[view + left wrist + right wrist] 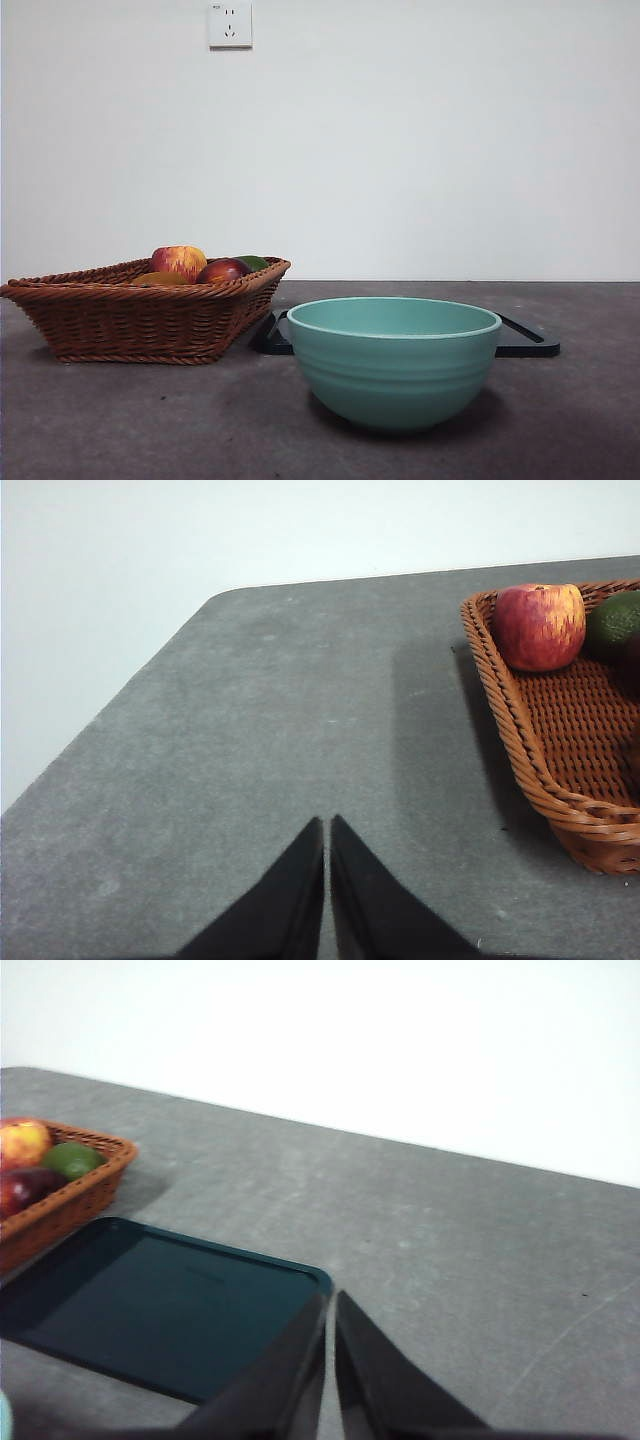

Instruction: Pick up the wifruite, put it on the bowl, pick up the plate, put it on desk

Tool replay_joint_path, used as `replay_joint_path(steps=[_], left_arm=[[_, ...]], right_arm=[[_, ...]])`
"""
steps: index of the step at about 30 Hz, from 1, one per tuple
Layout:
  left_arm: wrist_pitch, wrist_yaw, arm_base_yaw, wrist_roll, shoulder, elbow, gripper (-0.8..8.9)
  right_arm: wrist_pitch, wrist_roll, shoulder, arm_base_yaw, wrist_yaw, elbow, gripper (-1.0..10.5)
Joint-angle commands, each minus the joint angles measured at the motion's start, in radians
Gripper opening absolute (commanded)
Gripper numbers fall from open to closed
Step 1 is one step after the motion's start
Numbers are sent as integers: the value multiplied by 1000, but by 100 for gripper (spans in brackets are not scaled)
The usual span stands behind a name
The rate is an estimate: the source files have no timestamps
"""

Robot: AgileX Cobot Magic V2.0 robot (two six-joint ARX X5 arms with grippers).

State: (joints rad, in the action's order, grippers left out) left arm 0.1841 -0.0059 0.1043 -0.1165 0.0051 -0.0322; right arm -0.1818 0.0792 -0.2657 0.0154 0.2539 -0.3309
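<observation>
Nearest stands the bowl [394, 360], tray [525, 346] behind, basket [140, 315] beside; both tools, left [327, 825] and right [331, 1300], narrow, empty.

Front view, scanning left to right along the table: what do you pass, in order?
Wicker basket holding fruit, with the red-yellow apple ahead of the dark red fruit, then the teal bowl, then the right end of the black tray showing past the bowl.

Front cam low, level, near; both wrist cams share wicker basket [150, 310].
</observation>
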Motion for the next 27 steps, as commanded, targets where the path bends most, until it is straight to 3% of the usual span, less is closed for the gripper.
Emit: replay_joint_path(steps=[1,16,27], left_arm=[[6,-2,0,5,-2,21,10],[6,-2,0,5,-2,21,10],[6,-2,0,5,-2,21,10]], right_arm=[[28,8,57,-7,-8,65,6],[29,-23,243,-6,-206,261,6],[1,-56,262,-6,-210,320,6]])
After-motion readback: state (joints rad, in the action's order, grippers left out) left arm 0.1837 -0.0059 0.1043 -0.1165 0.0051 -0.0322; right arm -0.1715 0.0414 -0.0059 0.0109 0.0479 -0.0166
